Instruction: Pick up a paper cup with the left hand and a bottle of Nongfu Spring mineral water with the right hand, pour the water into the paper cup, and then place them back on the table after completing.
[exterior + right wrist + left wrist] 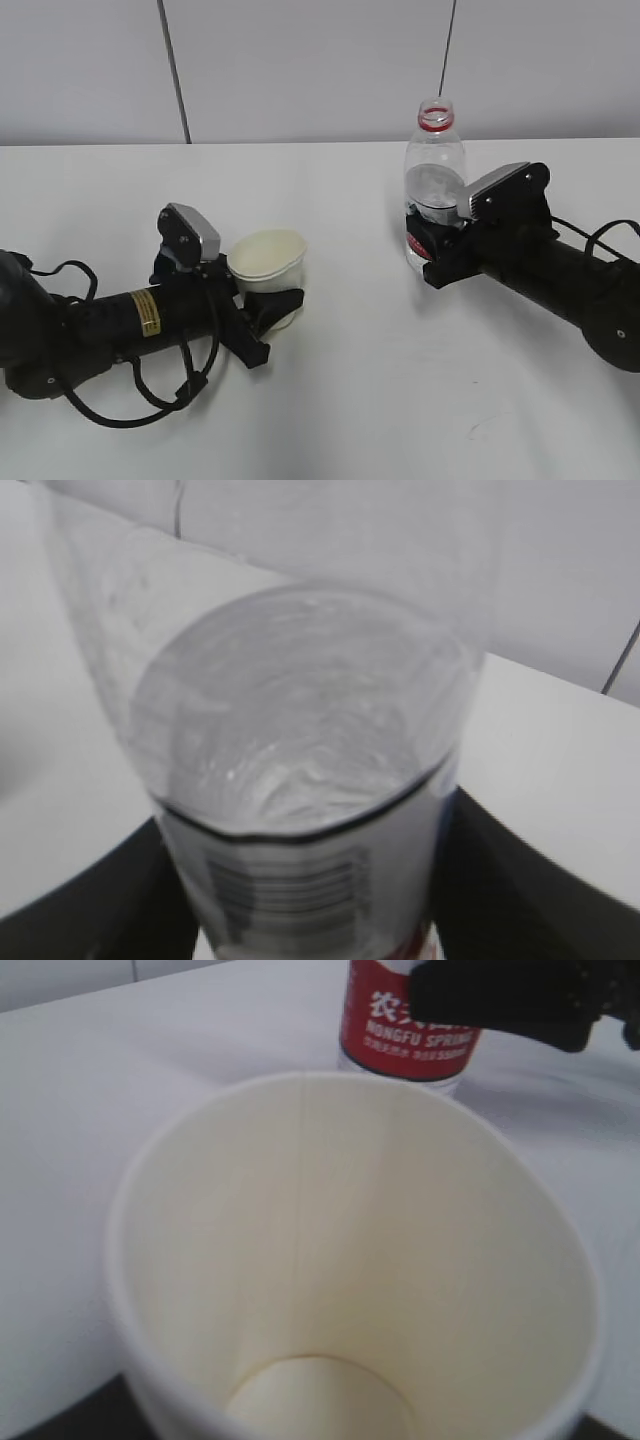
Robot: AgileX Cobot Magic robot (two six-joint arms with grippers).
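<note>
A white paper cup (268,262) stands upright on the white table (400,400), left of centre. My left gripper (270,302) is shut on the cup's lower part, with a finger on each side. In the left wrist view the cup (350,1240) fills the frame and its bottom shows no water. The uncapped Nongfu Spring bottle (435,170), with a red neck ring, stands upright at the right. My right gripper (428,247) is shut on its lower body. In the right wrist view the fingers (530,880) press both sides of the bottle (300,780); the water (290,710) reaches about the label's top.
The bottle's red label (410,1020) and the right gripper (500,1000) show just behind the cup in the left wrist view. Black cables (130,400) loop beside the left arm. A grey wall stands behind the table's far edge.
</note>
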